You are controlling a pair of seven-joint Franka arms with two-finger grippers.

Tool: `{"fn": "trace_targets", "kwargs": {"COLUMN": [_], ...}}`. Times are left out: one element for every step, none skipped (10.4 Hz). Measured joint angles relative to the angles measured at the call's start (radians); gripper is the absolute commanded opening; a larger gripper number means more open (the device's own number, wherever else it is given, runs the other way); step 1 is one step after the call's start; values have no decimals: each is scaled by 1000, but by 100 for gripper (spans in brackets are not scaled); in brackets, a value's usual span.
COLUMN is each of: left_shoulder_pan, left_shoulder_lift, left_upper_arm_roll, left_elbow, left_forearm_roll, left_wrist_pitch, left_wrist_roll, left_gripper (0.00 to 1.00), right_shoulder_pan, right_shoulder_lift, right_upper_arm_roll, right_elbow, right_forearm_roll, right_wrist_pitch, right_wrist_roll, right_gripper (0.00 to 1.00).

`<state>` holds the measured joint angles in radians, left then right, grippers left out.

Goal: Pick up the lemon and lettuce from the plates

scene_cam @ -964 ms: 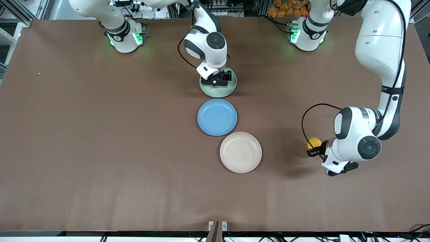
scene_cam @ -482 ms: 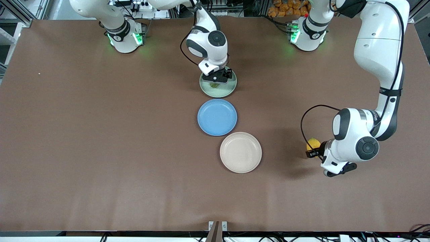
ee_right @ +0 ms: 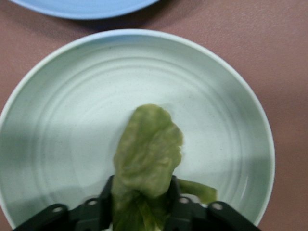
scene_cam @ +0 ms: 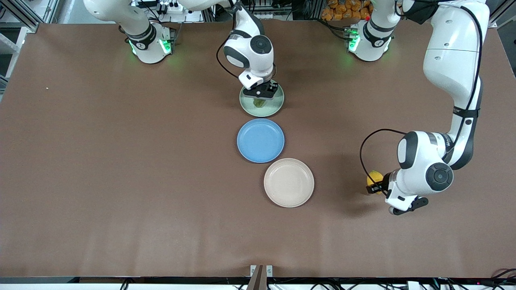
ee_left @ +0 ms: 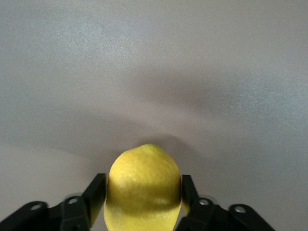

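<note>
Lemon (ee_left: 143, 186) pinched between left fingers (ee_left: 94, 195), lettuce (ee_right: 147, 159) pinched between right fingers (ee_right: 105, 202) over mint plate (ee_right: 57, 125)

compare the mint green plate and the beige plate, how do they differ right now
The mint green plate is pale green, the beige plate cream. The mint green plate lies farther from the front camera, the beige plate nearer, with the blue plate between them. Over the mint green plate the right gripper holds the lettuce; the beige plate holds nothing, and the left gripper holds the lemon over the table. Both are round, shallow and similar in size.
</note>
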<state>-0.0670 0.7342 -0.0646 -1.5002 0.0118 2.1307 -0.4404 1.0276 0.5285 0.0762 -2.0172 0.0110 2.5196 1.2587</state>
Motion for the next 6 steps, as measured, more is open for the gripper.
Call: {"fn": "trace_targets", "kwargs": {"left_shoulder_pan": [3, 9, 18, 24, 26, 26], "left_shoulder_lift": [0, -1, -3, -7, -10, -15], "left_upper_arm_roll": [0, 0, 0, 0, -3, -8], "left_elbow": [3, 7, 7, 7, 7, 6], "left_forearm_roll": [0, 0, 0, 0, 0, -1], "left_wrist_pitch": [1, 1, 1, 0, 0, 1], "left_wrist_roll": [0, 0, 0, 0, -2, -18], "left_gripper": [100, 100, 100, 100, 100, 100], "right_shoulder_pan": [0, 0, -1, -5, -16, -32], "right_shoulder_lift": [-2, -2, -2, -4, -13, -30], "right_upper_arm_roll": [-2, -4, -7, -11, -14, -16], "right_elbow": [1, 8, 25, 55, 93, 126], "right_forearm_roll": [-2, -3, -4, -6, -7, -9], "right_wrist_pitch": [-3, -12, -45, -105, -184, -254], "right_wrist_roll": [14, 21, 25, 25, 25, 22], "right_gripper": [0, 0, 0, 0, 0, 0]}}
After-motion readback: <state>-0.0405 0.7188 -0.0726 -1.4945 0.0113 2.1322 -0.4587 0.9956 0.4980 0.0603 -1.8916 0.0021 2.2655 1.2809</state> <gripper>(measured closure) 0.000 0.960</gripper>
